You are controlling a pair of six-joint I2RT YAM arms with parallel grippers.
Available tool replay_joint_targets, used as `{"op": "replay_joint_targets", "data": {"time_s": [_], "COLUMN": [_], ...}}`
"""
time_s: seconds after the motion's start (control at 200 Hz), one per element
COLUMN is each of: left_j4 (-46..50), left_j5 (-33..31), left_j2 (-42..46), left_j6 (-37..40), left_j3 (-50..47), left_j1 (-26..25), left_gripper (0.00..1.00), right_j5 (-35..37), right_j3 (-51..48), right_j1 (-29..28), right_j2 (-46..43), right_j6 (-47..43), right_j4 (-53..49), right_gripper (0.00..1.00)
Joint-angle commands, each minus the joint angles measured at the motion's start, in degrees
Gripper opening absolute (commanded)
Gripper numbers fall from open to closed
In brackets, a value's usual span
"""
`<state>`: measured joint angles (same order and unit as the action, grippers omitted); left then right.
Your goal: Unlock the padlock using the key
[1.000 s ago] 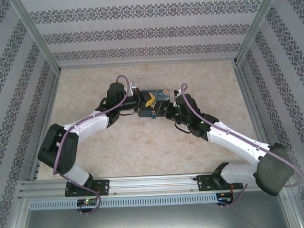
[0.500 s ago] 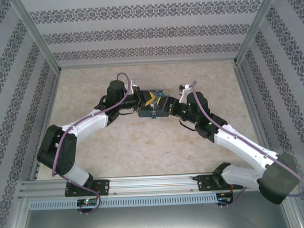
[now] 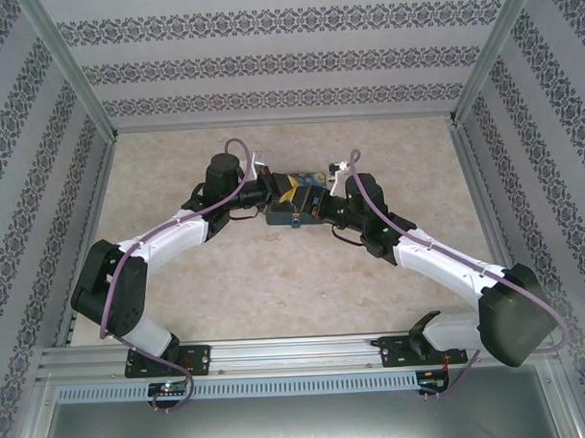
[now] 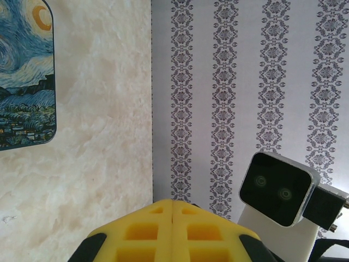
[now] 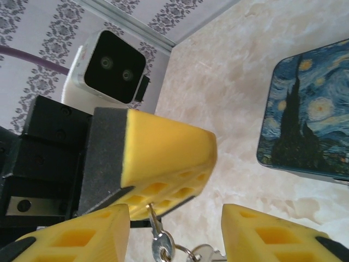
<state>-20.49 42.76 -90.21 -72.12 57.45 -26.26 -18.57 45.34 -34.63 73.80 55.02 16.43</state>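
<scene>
1. Saw the left gripper [image 4: 173, 204] with yellow pads pressed together, pinching the key [image 5: 154, 224] by its blade, left of the starry-night tin [image 5: 305, 125] in the right wrist view.
2. Saw the right gripper [image 5: 173, 226] with fingers apart, flanking the key ring [image 5: 180, 251] dangling from that key.
3. Spotted the padlock [image 3: 296, 222], blue, just at the tin's near edge.
4. Noted the tin lying flat on the marbled tabletop [image 5: 218, 82].

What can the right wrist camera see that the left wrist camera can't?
Right wrist: the shut left gripper pinching what looks like a thin silvery metal key, a ring dangling below, the open right gripper either side of them. Left wrist: the right arm's white camera box. Both: the blue rectangular night-sky tin, the beige marbled table, the patterned wall.
</scene>
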Motion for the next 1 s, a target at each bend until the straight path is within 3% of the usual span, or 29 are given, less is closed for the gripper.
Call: {"op": "replay_joint_targets", "data": {"time_s": [0.0, 0.62, 0.779, 0.934, 0.994], "left_j4": [-0.4, -0.5, -0.7, -0.6, -0.1], "left_j5": [-0.8, -1.0, -1.1, -1.2, -1.3], "left_j2": [2.2, 2.1, 2.3, 2.4, 2.5], "left_j6": [1.5, 1.4, 1.4, 1.4, 1.7], "left_j3": [1.5, 1.5, 1.3, 1.0, 1.1], "left_j1": [-0.4, -0.4, -0.4, -0.4, -0.4], "left_gripper": [0.0, 0.0, 0.0, 0.0, 0.0], "right_j5": [-2.1, -2.9, -3.0, -3.0, -3.1], "right_j3": [-0.4, -4.0, -3.1, -2.7, -2.9], "right_j1": [-0.1, -1.3, -1.3, -1.2, -1.1], "right_j2": [0.9, 1.2, 1.9, 2.2, 2.1], "right_j6": [1.8, 3.3, 3.3, 3.3, 3.1], "right_j4": [5.0, 7.4, 7.7, 8.0, 7.7], "right_gripper": [0.45, 0.34, 0.22, 0.0, 0.0]}}
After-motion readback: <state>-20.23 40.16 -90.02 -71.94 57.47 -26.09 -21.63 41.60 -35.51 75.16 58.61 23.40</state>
